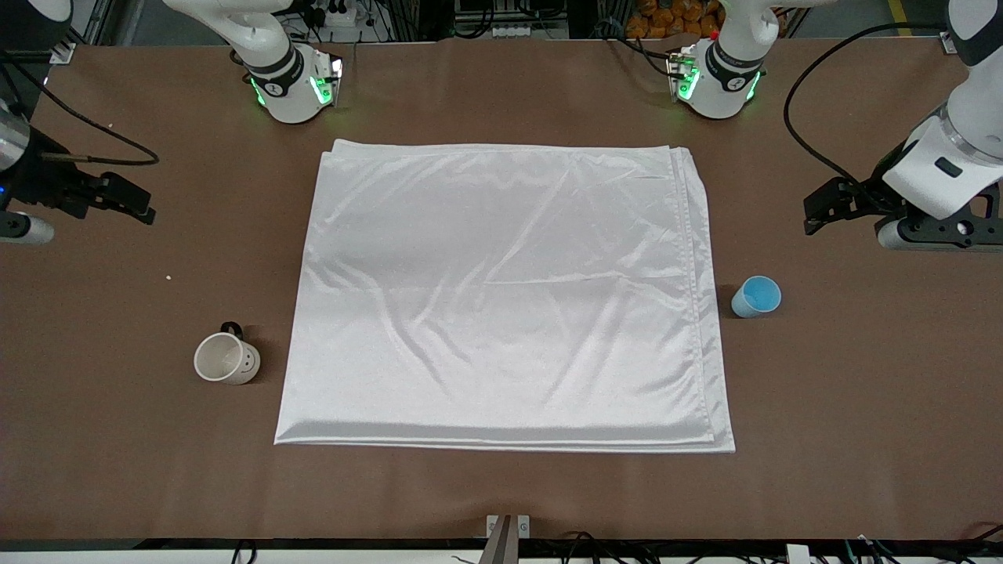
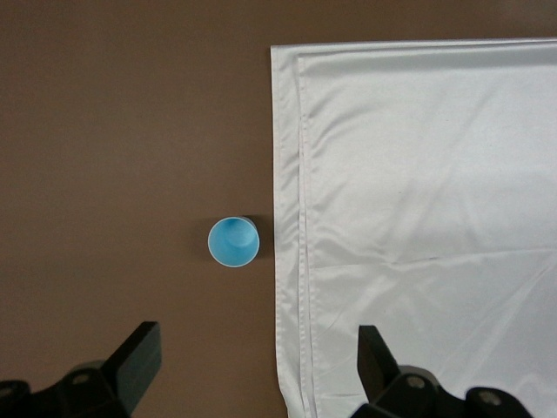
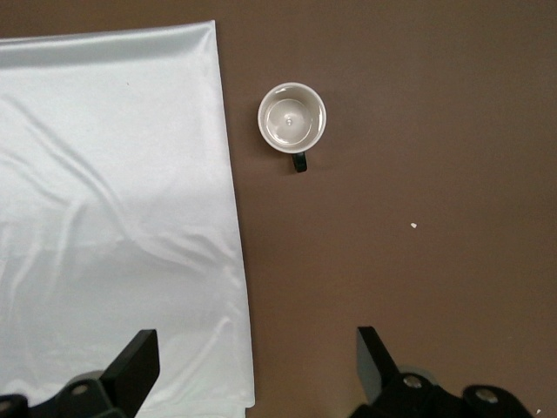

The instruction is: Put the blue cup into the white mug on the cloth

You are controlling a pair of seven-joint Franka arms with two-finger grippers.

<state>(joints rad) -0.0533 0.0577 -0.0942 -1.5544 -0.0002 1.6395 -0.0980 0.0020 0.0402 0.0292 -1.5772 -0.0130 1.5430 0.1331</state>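
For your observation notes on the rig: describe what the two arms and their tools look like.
Both arms have glossy white shells with black joint bands, and green lights glow at their bases. A black cable loops to each wrist. The left tool and right tool are matte black, each with two flat, squared fingers.

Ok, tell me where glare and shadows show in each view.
Front view: sheen streaks the cloth, and the white mug casts a short shadow. Left wrist view: a small shadow hugs the blue cup. Right wrist view: the mug's inside glints.

A robotics lab: two bolted arm bases (image 1: 294,82) on a brown table (image 1: 117,454), cables trailing.
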